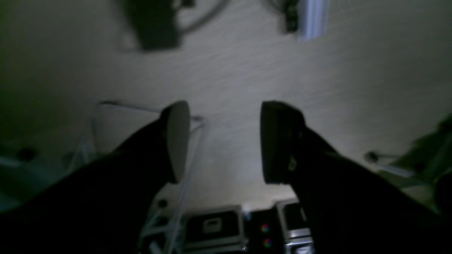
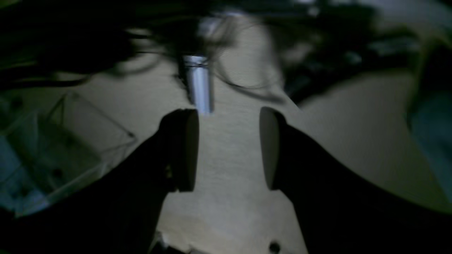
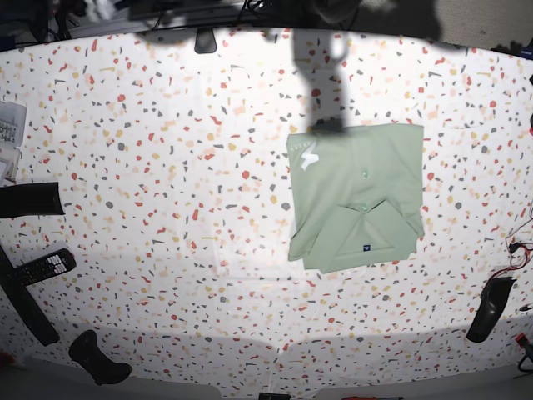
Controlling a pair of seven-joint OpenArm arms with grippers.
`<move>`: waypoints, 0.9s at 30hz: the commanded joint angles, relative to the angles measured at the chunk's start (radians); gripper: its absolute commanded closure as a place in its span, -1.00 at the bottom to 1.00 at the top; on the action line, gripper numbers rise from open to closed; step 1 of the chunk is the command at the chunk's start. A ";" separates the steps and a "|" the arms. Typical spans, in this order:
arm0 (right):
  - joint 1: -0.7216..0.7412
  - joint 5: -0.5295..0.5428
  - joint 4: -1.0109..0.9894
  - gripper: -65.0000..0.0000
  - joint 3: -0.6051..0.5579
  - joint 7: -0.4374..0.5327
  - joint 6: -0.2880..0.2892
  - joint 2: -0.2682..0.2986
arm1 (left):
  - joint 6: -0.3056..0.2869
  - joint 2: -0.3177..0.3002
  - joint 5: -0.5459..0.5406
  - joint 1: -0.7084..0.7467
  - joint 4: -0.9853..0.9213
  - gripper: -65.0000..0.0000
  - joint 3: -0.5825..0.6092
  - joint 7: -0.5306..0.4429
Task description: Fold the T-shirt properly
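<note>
Remote control (image 3: 46,267): dark, with pale buttons, lying near the left edge of the speckled table (image 3: 166,167) in the base view; a longer black bar runs beside it; another black block sits a little above, against the same edge

Table: white terrazzo pattern with red, grey and tan flecks; a broad shadow falls across its upper middle, touching the top edge of the cloth

T-shirt (image 3: 354,196): pale sage-green, lying flat on the table right of centre in the base view; folded into a rough rectangle; collar flap turned toward the lower edge, two small buttons up the middle, a tiny dark label near the bottom, a small white mark near the upper left corner; no arm or finger touches it

Black object (image 3: 490,308): elongated, resting near the lower right edge of the table, well apart from the shirt

Left gripper (image 1: 220,141): seen from its wrist camera only; jaws parted with a clear gap, pale woodgrain surface showing between them; nothing between the pads; picture dim and blurred; cases and a thin frame visible below, details unclear

Right gripper (image 2: 229,148): seen from its wrist camera only; jaws spread apart, bare pale surface between them; holding nothing; a silver cylinder (image 2: 199,83) stands beyond the tips, cables and a clear box blurred around it
</note>
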 commanded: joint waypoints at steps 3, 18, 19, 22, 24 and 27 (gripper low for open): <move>0.042 -0.034 -0.051 0.16 -0.139 0.037 -0.018 0.019 | 0.060 0.058 0.003 -0.062 -0.109 0.11 0.004 -0.011; 0.454 -0.078 -0.670 0.16 -0.604 0.319 -0.249 -0.063 | 0.087 0.107 0.002 -0.296 -0.430 0.11 0.000 -0.104; 0.465 -0.079 -0.681 0.16 -0.616 0.325 -0.250 -0.073 | 0.087 0.108 0.002 -0.298 -0.430 0.11 0.000 -0.104; 0.476 -0.079 -0.679 0.16 -0.632 0.336 -0.248 -0.097 | 0.093 0.113 0.002 -0.298 -0.430 0.11 0.000 -0.103; 0.475 -0.079 -0.671 0.16 -0.632 0.344 -0.247 -0.108 | 0.114 0.119 0.003 -0.298 -0.430 0.11 0.000 -0.103; 0.475 -0.078 -0.657 0.16 -0.632 0.345 -0.231 -0.112 | 0.133 0.127 0.003 -0.298 -0.430 0.11 0.000 -0.103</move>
